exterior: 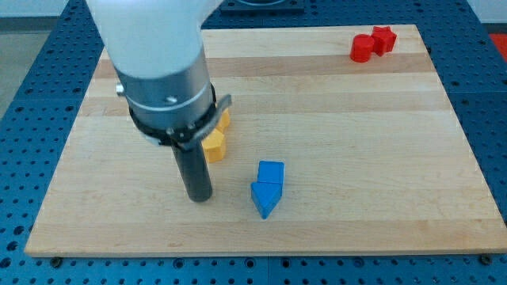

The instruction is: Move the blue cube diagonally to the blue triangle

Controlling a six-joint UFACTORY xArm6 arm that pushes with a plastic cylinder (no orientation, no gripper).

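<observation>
The blue cube (271,172) sits on the wooden board just below its middle. The blue triangle (265,197) lies right below it, touching the cube's lower edge, its point toward the view's bottom. My tip (199,196) rests on the board to the left of both blue blocks, about level with the triangle and a clear gap away from it.
A yellow block (214,146) lies just above and right of my tip, and a second yellow block (224,121) shows partly behind the arm's body. Two red blocks (372,43) sit together at the board's top right corner. The wooden board (380,158) lies on a blue perforated table.
</observation>
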